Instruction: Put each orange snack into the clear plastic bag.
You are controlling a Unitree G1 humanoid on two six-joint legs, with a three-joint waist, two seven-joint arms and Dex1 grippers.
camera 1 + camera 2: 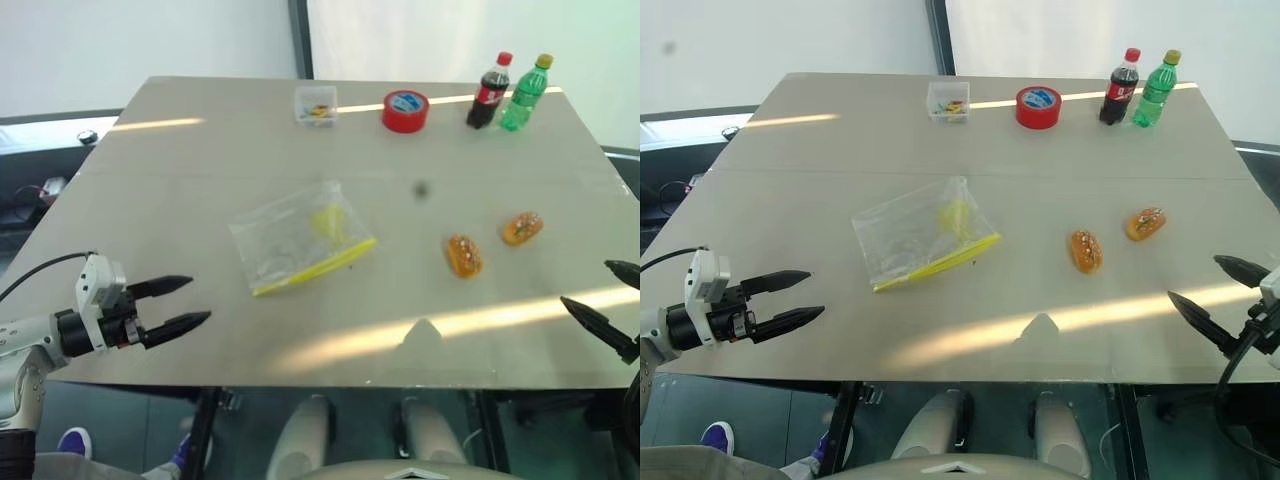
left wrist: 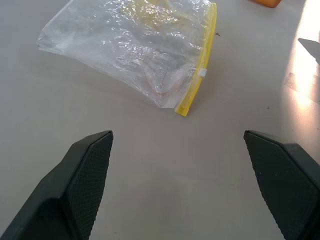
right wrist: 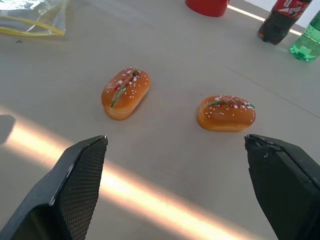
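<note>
Two orange snacks lie on the grey table right of centre: one (image 1: 463, 255) nearer the middle, the other (image 1: 522, 228) further right. In the right wrist view both snacks (image 3: 125, 93) (image 3: 226, 112) sit just ahead of the open fingers. The clear plastic bag (image 1: 300, 238) with its yellow strip (image 2: 200, 65) lies flat left of centre. My left gripper (image 1: 186, 303) hovers open over the table's front left edge, pointing towards the bag. My right gripper (image 1: 608, 298) stands open at the front right, near the snacks, holding nothing.
Along the far edge stand a small clear box (image 1: 316, 105), a red tape roll (image 1: 405, 110), a cola bottle (image 1: 489, 91) and a green bottle (image 1: 525, 93). The table's front edge (image 1: 330, 383) runs just below both grippers.
</note>
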